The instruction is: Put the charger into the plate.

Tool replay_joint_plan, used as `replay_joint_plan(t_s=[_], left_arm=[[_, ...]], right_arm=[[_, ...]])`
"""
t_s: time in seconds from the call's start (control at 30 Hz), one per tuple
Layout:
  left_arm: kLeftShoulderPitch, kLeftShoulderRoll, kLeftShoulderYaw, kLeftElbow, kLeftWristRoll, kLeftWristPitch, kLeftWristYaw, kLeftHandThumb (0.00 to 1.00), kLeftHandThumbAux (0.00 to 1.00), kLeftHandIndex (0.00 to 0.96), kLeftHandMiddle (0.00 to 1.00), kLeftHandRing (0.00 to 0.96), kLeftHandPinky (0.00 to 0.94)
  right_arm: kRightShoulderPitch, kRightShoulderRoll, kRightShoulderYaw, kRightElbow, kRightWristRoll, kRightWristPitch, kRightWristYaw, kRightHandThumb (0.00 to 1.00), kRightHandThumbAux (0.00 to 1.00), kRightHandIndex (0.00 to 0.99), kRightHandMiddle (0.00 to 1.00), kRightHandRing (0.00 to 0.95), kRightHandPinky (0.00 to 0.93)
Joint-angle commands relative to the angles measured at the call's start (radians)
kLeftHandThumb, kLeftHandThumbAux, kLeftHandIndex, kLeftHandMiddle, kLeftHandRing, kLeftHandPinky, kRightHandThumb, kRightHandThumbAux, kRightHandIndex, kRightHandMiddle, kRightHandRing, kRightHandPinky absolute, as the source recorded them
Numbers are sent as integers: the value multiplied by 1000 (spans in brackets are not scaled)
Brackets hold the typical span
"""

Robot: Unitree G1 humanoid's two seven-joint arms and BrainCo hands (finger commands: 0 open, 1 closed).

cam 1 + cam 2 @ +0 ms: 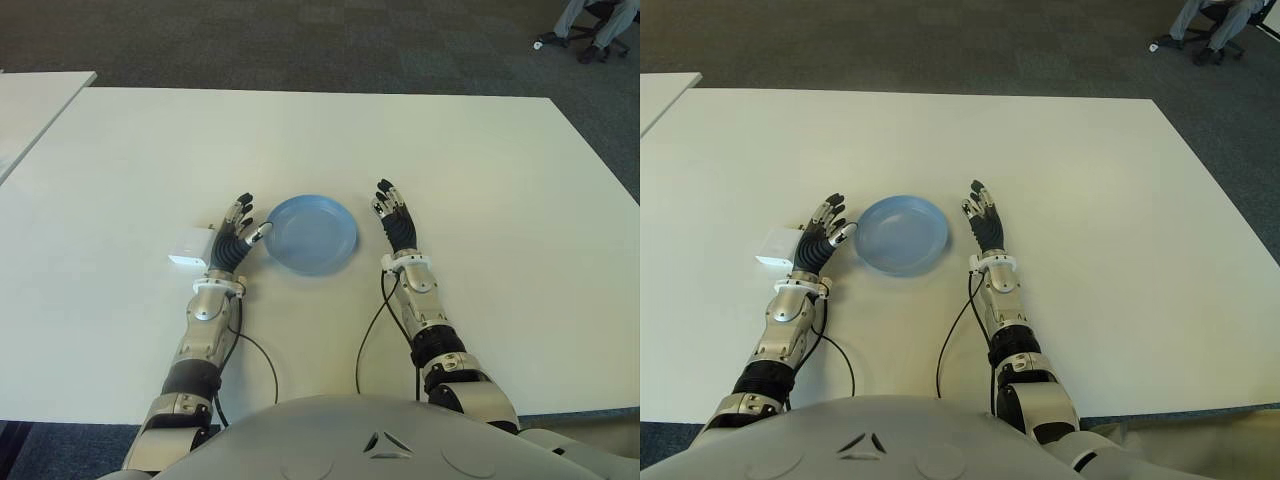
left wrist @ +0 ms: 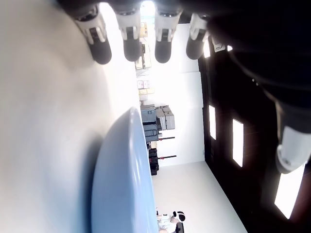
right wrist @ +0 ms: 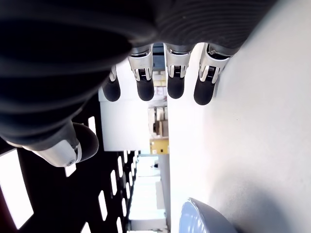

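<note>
A blue plate (image 1: 312,234) lies on the white table (image 1: 320,140), with nothing in it. A white boxy charger (image 1: 189,246) sits on the table just left of my left hand (image 1: 238,236); the hand's back side is close against it. That hand is open, fingers spread, thumb tip near the plate's left rim. In the left wrist view the plate (image 2: 121,184) shows edge-on beyond the straight fingers (image 2: 131,36). My right hand (image 1: 394,222) shows just right of the plate, open and holding nothing; its wrist view shows straight fingers (image 3: 146,77) and the plate's edge (image 3: 201,218).
A second white table (image 1: 35,100) stands at the far left. A rolling chair and a person's legs (image 1: 590,30) are at the far right on the dark carpet. Black cables (image 1: 370,330) run from both wrists toward my body.
</note>
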Motion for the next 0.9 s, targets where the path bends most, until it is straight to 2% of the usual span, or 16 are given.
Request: replay_joint_plan(t_s=[0.03,0.57,0.63,0.73,0.9], left_arm=[[50,2,-4,36,4,44,-1,0,524,0,84,85,105],[47,1,11,27,-3,17,8,0,530,0,109,119,147],[82,-4,1,-80,14,63,23,0,550,0,117,129,161],[180,-14,-17,-379,62,242,55,11,605,12,137,152,187],[254,-24,-11,-628,62,408,55,55,644,31,158,174,210]], right_arm=[[16,9,4,22,-1,35,-3,0,503,37,42,27,31],[4,18,7,36,-6,35,-14,0,504,38,39,22,22],[1,20,8,38,-7,38,-17,0,502,37,37,20,20],[-4,22,8,40,-7,43,-19,0,499,37,35,18,20],[-9,26,10,42,-8,48,-23,0,495,38,34,17,21]])
